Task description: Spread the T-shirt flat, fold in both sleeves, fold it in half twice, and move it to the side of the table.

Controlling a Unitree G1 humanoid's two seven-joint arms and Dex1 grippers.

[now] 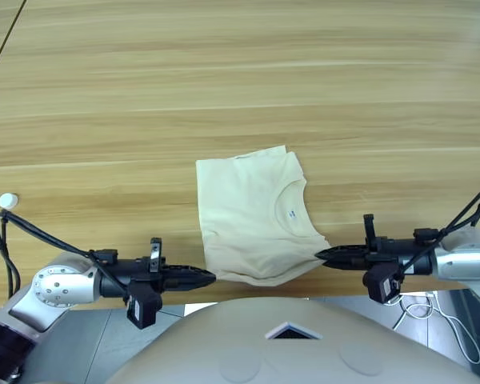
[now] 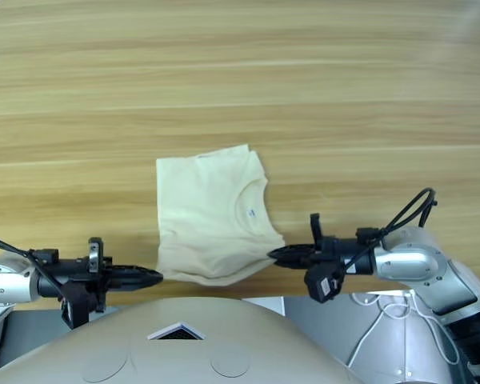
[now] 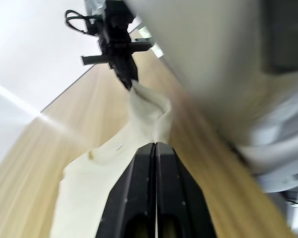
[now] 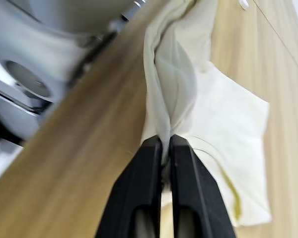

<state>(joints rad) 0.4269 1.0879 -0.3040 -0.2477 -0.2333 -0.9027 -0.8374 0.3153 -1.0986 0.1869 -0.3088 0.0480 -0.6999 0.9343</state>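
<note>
Wooden table (image 1: 224, 80), grain running side to side; cream T-shirt (image 1: 252, 216) lies on it close to the near edge, about midway between the two arms. The shirt is already folded into a rough rectangle, with the neck opening (image 1: 294, 196) facing up toward the robot's right and a small label (image 1: 290, 214) just under it; a corner of a lower layer sticks out at the far edge.

Right gripper (image 1: 320, 256) sits at the shirt's near right corner, clamped on the cloth; in the right wrist view the black fingers (image 4: 149, 168) pinch a gathered ridge of fabric that runs away from them in folds. Left gripper (image 1: 210, 278) sits at the near left corner, tip touching the hem; in the left wrist view its fingers (image 3: 139, 188) are pressed together with no gap; cloth is caught between them. The near hem sags in a shallow curve between the two tips.

Other things: a small white round cap (image 1: 8, 201) on the table at the robot's left, well apart from the shirt, beside the black cable (image 1: 40, 232) of the left arm; a white cable (image 1: 444, 316) loops on the floor below the right arm, off the table.
</note>
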